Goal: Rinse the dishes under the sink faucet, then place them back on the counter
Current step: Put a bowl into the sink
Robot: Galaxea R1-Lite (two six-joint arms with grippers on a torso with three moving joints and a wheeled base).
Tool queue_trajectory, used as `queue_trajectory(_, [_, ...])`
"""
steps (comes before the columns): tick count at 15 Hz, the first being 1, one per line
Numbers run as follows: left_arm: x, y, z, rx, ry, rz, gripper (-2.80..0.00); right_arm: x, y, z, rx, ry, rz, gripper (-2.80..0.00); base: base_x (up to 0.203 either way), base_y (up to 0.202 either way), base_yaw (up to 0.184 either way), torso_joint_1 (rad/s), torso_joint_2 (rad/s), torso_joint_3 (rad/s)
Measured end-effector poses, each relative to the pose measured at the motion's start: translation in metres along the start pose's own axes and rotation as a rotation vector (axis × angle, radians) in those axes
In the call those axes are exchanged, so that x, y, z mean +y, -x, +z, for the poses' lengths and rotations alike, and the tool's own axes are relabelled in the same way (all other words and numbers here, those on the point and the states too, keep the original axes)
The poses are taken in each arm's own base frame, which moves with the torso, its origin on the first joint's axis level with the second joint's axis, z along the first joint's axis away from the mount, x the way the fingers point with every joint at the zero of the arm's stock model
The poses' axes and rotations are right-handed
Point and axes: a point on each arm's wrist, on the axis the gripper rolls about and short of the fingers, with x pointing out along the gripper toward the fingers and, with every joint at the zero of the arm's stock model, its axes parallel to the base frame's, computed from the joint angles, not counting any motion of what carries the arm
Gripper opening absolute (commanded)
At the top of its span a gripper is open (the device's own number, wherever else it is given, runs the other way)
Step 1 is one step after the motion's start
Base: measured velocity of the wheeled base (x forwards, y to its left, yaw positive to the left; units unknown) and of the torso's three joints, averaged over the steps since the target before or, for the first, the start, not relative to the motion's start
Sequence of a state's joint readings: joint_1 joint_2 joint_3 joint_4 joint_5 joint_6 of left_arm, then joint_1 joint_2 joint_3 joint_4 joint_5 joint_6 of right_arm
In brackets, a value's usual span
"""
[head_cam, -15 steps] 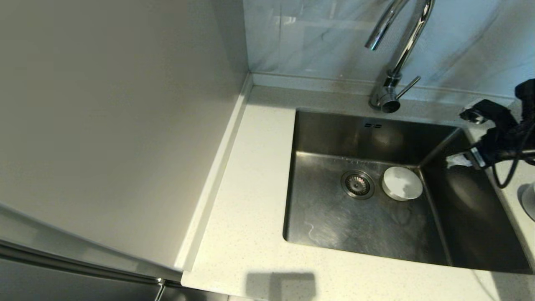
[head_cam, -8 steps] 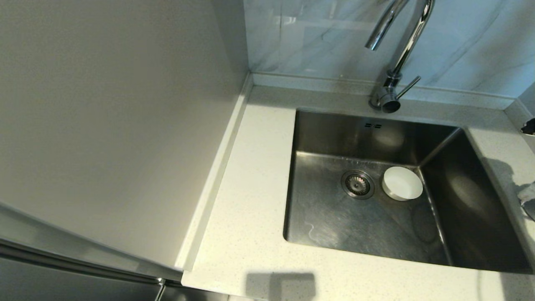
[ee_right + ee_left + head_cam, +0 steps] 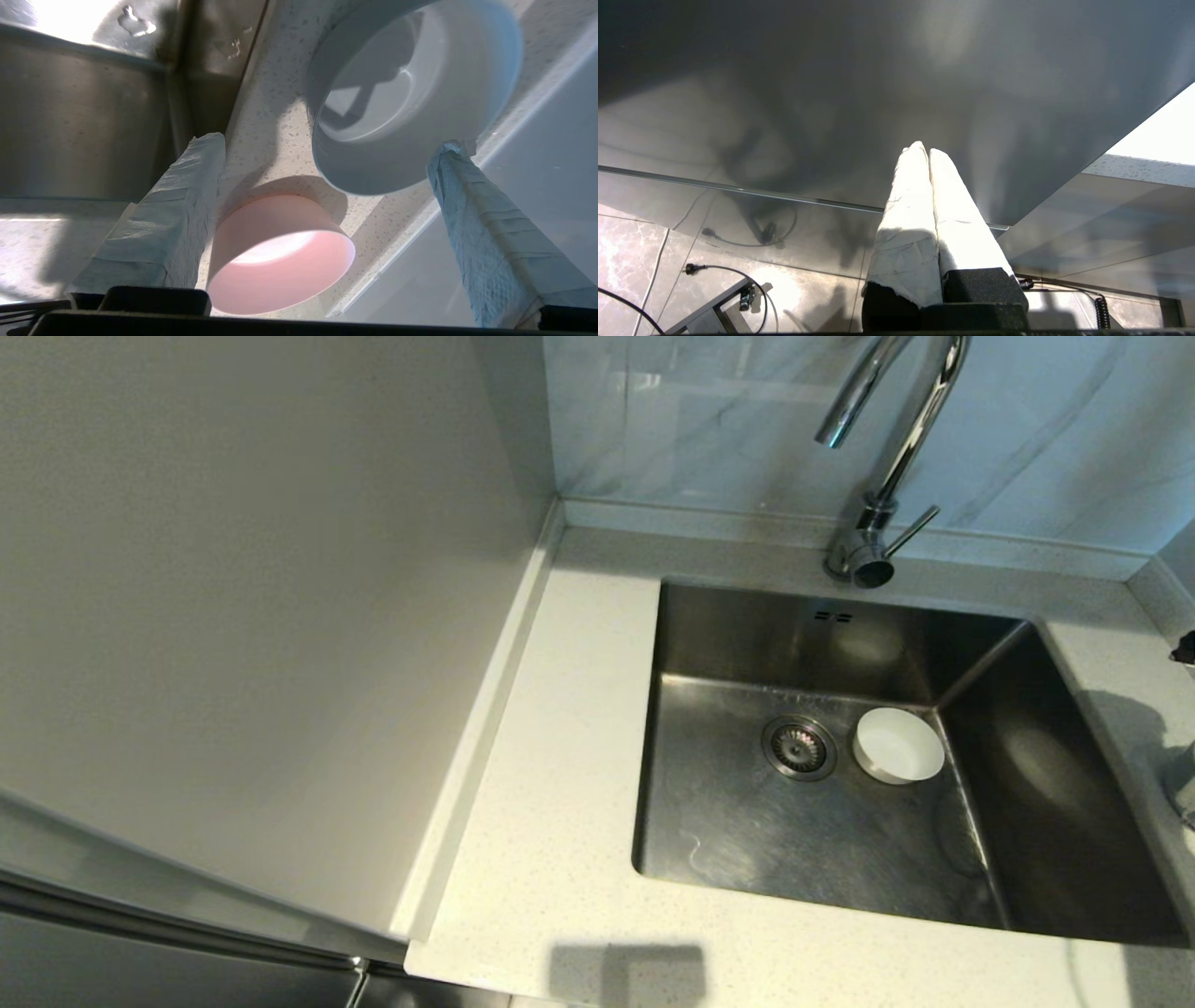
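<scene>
One white bowl [image 3: 897, 745] sits upright on the floor of the sink [image 3: 738, 821], just right of the drain strainer [image 3: 799, 747]. The faucet [image 3: 887, 457] arches over the sink's back edge; no water shows. In the right wrist view my right gripper [image 3: 329, 144] is open above the counter [image 3: 271, 116] right of the sink. Its wrapped fingers [image 3: 187, 200] flank a pale pink bowl [image 3: 280, 252] and a greyish-white bowl [image 3: 411, 107] without touching either. My left gripper [image 3: 923, 150] is shut on nothing, parked low in front of a cabinet.
A tall off-white panel [image 3: 261, 616] bounds the counter strip [image 3: 560, 756] left of the sink. Grey marbled tile [image 3: 709, 420] rises behind the faucet. The thin lever handle [image 3: 913, 530] points right. The rim of a bowl [image 3: 1186, 793] shows at the head view's right edge.
My right arm has drawn back to the right, from over the sink's right rim almost out of the head view. The white bowl in the sink has not moved.
</scene>
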State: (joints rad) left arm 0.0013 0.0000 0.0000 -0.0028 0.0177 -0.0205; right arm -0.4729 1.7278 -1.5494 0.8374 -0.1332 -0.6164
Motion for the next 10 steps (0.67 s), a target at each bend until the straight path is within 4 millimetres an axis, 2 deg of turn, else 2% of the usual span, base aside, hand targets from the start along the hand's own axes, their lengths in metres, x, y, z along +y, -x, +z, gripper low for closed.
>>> queue_trajectory(6, [0.000, 0.000, 0.000, 0.000, 0.000, 0.000, -2.80, -0.010, -0.040, 0.006, 0.051, -0.021, 0.012, 0.00, 0.000, 0.000, 0.000, 0.000, 0.00, 0.000])
queue_trajectory(10, [0.000, 0.000, 0.000, 0.000, 0.000, 0.000, -2.80, -0.009, -0.053, 0.008, 0.072, -0.014, 0.027, 0.00, 0.000, 0.000, 0.000, 0.000, 0.00, 0.000])
